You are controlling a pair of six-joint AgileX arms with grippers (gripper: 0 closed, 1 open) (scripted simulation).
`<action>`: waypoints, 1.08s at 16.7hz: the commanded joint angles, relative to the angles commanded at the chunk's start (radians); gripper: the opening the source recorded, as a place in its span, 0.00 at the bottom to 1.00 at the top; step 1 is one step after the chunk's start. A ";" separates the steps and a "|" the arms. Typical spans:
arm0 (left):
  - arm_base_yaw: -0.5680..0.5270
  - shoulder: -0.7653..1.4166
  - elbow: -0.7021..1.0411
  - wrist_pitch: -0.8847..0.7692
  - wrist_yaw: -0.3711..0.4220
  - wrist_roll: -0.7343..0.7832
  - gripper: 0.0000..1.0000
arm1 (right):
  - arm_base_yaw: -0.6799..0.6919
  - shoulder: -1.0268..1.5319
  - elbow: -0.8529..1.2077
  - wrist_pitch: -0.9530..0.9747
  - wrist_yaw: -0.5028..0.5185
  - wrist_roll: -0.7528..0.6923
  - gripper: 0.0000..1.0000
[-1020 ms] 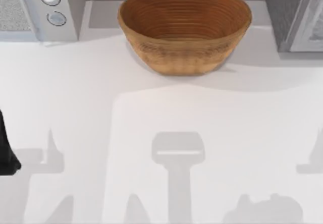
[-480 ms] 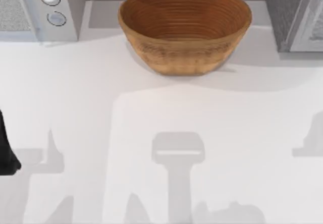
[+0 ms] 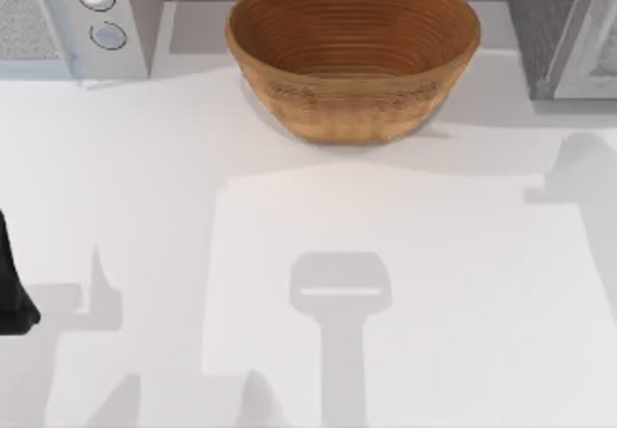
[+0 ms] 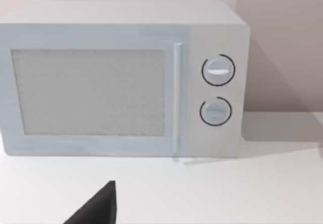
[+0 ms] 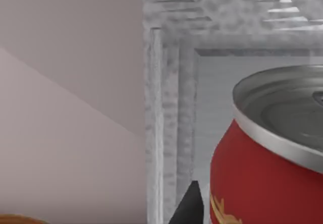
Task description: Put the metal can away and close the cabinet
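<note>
White tabletop (image 3: 145,158) spreads under the overhead camera, crossed by grey shadows, with a pale wall behind it. Taking the wicker bowl (image 3: 353,52) as the landmark: it sits at the far middle of the table, brown, oval and woven in rings. Off the bowl's left stands a white microwave (image 3: 72,18), and the left wrist camera faces its front (image 4: 121,80), showing a speckled door window, a vertical handle and two round dials (image 4: 218,70), one above the other. No writing can be read on it. Off the bowl's right, at the far right corner, stands the grey cabinet (image 3: 564,28), its mottled frame and pale inner panel seen close in the right wrist view (image 5: 166,108).

My left arm (image 3: 12,283) is a dark shape at the table's left edge, well nearer the camera than the bowl; a black fingertip (image 4: 98,209) pokes into the left wrist view, and whether that pincer is open or closed I cannot tell.

Close to the right wrist camera is the metal can (image 5: 267,168), held up in front of the cabinet's grey frame, its silver lid tilted toward the lens. Its label is red with a scrap of yellow print near the lower edge, too little to read. A dark fingertip (image 5: 191,206) of the right pincer lies just beside the can's red side, so the pincer looks closed on it.
</note>
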 joint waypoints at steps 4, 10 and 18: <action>0.000 0.000 0.000 0.000 0.000 0.000 1.00 | 0.036 0.259 0.341 -0.082 0.038 0.003 0.00; 0.000 0.000 0.000 0.000 0.000 0.000 1.00 | 0.076 0.551 0.726 -0.176 0.081 0.007 0.00; 0.000 0.000 0.000 0.000 0.000 0.000 1.00 | 0.082 0.622 0.819 -0.198 0.091 0.009 0.00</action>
